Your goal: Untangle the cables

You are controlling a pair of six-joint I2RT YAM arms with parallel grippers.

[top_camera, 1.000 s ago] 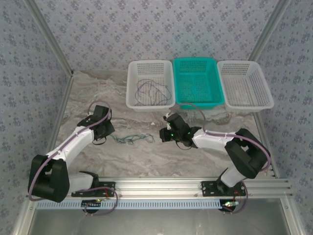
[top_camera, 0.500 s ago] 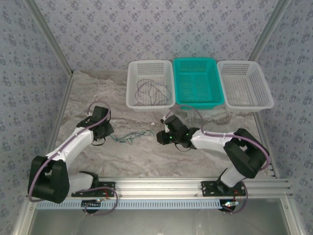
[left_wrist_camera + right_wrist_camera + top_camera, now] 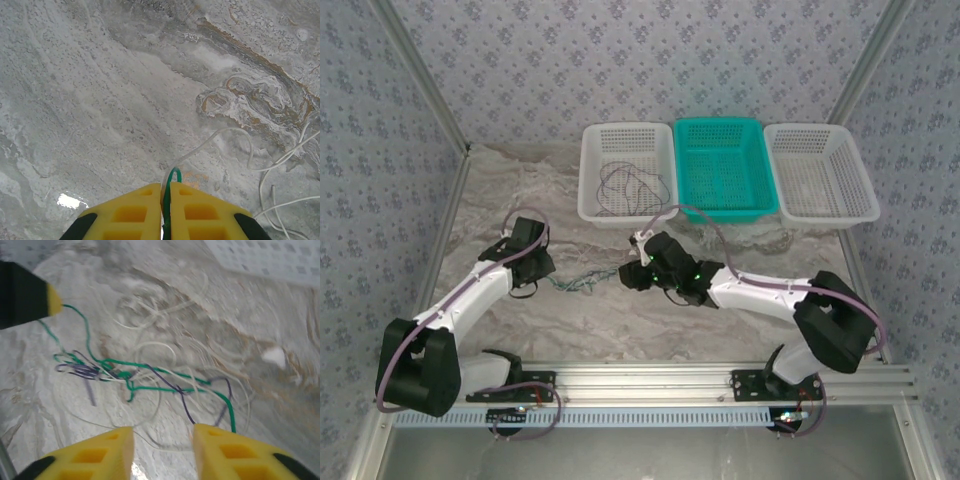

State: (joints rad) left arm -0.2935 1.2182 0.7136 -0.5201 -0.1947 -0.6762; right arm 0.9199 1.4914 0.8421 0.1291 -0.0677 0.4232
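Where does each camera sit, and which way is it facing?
Top: above and behind the bases, looking down at the table, baskets and tangle; both arms show.
Left wrist: on the left gripper, looking down at the table; its yellow fingers pinch the green cable.
Right wrist: on the right gripper, facing the tangle; its open yellow fingers show.
Shared: both wrist views show the green cable.

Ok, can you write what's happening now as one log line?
left gripper: shut on green cable | right gripper: open, over tangle | tangle: not undone
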